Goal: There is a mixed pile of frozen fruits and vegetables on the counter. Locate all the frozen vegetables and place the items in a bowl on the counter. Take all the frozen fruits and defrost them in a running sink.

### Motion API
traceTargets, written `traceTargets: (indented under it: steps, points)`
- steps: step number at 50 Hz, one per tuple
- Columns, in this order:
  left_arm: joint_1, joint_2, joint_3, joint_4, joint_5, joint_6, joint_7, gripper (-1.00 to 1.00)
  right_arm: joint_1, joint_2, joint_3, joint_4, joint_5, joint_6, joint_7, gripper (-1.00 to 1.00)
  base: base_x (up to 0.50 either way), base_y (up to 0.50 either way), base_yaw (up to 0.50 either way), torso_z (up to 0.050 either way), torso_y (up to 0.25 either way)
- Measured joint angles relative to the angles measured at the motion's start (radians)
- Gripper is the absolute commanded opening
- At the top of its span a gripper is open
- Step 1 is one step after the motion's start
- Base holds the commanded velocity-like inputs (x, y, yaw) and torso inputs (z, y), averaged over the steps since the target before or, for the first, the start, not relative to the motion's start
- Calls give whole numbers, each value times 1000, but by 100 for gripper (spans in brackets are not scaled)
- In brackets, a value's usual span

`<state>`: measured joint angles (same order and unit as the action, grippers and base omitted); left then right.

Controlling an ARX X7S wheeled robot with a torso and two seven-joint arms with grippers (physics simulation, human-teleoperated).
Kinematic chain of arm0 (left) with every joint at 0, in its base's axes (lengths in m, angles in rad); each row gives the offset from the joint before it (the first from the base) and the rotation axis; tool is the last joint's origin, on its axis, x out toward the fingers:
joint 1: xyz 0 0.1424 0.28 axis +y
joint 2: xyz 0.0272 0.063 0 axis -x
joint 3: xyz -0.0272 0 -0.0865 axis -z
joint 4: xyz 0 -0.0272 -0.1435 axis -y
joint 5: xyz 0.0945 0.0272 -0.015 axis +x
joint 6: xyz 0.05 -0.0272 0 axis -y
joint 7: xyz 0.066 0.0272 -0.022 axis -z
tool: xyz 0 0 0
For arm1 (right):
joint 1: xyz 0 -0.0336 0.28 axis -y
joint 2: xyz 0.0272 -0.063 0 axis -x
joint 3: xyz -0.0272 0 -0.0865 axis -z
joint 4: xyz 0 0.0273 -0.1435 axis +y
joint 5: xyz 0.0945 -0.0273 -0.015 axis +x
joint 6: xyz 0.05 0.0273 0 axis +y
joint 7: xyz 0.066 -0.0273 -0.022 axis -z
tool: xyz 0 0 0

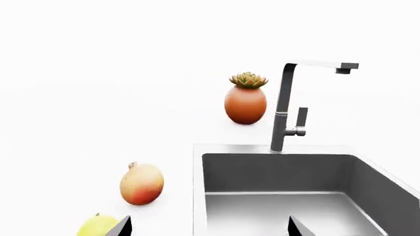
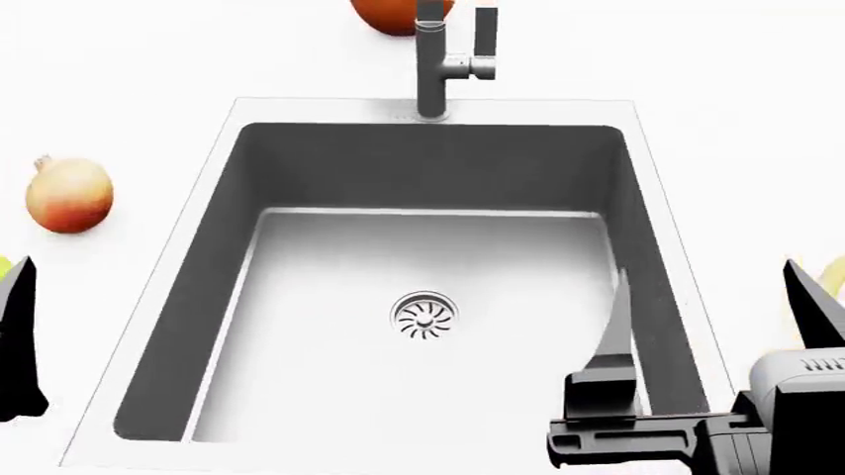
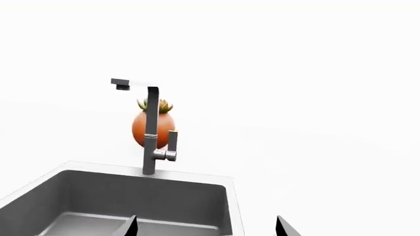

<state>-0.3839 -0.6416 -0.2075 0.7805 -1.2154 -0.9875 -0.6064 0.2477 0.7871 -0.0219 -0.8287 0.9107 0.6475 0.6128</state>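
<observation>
A yellow-red pomegranate [image 1: 141,183] [image 2: 69,195] lies on the white counter [image 2: 739,119] left of the sink [image 2: 330,257]. A yellow-green pear [image 1: 97,226] sits just beside it, against one fingertip of my left gripper [image 1: 210,231]. That gripper is open and empty, straddling the sink's left rim; only one of its fingers [image 2: 16,336] shows in the head view. My right gripper [image 3: 208,230] [image 2: 706,277] is open and empty over the sink's right rim. No water shows at the faucet [image 2: 442,59]. The frozen vegetables and the bowl are out of view.
A round orange pot with a green succulent [image 1: 246,101] [image 3: 152,129] stands behind the faucet. The drain [image 2: 424,316] sits mid-basin. A pale yellow sliver [image 2: 834,277] shows at the head view's right edge; I cannot tell what it is.
</observation>
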Motion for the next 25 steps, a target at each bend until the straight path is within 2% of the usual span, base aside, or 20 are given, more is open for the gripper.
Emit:
traceTargets:
  steps: [25]
  points:
    - [4,-11,-5,2,-9,11,-8,100,-4,5,-1,-1,-1,-7,2,100,56,500,0,0,0]
